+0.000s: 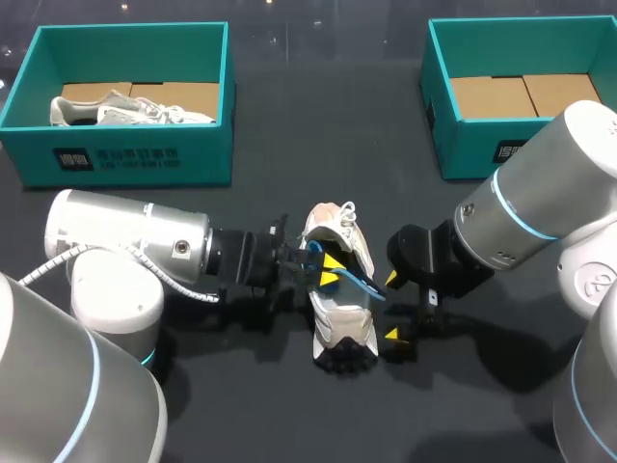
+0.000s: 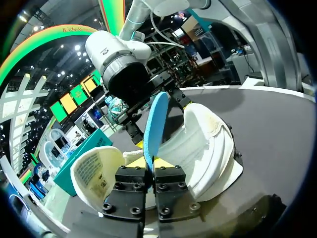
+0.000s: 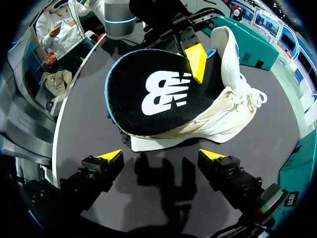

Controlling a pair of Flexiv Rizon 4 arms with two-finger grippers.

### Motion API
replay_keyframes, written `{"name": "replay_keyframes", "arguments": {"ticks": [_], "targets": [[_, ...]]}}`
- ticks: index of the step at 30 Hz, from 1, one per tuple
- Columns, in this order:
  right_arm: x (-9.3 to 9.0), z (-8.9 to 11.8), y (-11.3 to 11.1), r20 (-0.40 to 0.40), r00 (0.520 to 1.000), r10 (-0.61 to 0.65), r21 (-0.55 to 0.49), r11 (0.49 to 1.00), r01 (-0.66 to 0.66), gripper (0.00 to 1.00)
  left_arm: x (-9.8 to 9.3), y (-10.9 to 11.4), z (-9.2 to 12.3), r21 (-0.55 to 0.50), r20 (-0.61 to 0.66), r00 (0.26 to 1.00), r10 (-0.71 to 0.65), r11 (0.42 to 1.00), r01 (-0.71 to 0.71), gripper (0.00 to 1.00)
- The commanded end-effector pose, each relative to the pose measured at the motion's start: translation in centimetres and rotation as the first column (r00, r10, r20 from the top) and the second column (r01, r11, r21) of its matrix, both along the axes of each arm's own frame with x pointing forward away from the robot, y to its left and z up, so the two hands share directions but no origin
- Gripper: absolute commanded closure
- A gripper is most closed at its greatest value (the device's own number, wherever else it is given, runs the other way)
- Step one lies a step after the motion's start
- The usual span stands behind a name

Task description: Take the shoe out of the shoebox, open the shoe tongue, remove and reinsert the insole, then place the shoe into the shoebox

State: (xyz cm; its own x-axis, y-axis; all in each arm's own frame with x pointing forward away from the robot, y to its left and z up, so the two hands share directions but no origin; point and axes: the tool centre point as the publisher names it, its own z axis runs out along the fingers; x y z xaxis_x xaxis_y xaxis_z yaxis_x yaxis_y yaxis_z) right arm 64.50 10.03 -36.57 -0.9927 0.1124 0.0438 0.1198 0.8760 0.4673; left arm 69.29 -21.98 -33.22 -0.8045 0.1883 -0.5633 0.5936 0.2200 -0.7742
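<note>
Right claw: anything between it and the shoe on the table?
Nothing visible. The right claw stands open beside the shoe, only bare table between. The insole, pinched by the left claw, leans out of the shoe on that side.

The dark table (image 1: pixel 289 145) (matte, almost black) shows soft shadows across it.

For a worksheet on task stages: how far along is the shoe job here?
Done: the white lace-up trainer lies out on the black table, tongue folded open. In hand: the left tool is shut on the black-topped, blue-backed insole, standing half out of the trainer; the right tool hangs open beside it. Left: seating the insole flat, then placing the trainer into a teal cardboard shoebox.
</note>
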Motion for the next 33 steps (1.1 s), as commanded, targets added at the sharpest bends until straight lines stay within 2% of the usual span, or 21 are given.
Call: {"name": "replay_keyframes", "arguments": {"ticks": [1,7,9,18,24,33], "targets": [[-0.1,0.0,-0.1,0.002,1.0,-0.001,0.002,1.0,0.001,0.0,0.9,-0.5,-0.4,0.033,-0.001,1.0,-0.013,0.999,0.013,1.0],[-0.1,0.0,-0.1,0.002,1.0,-0.001,0.002,1.0,0.001,0.0,0.4,-0.8,0.9,0.046,0.046,0.998,-0.045,0.998,0.043,1.0],[-0.1,0.0,-0.1,0.002,1.0,-0.001,0.002,1.0,0.001,0.0,0.1,-0.8,1.6,0.056,0.073,0.995,-0.061,0.997,0.057,0.82],[-0.1,0.0,-0.1,0.002,1.0,-0.001,0.002,1.0,0.001,0.0,-0.9,-1.5,3.9,0.105,0.147,0.978,-0.148,0.985,0.133,0.65],[-0.1,0.0,-0.1,0.002,1.0,-0.001,0.002,1.0,0.001,0.0,-1.3,-2.0,4.4,0.154,0.163,0.963,-0.213,0.97,0.188,0.63],[-0.1,0.0,-0.1,0.002,1.0,-0.001,0.002,1.0,0.001,0.0,-0.8,-1.9,5.3,0.213,0.139,0.946,-0.293,0.942,0.261,0.6]]}}
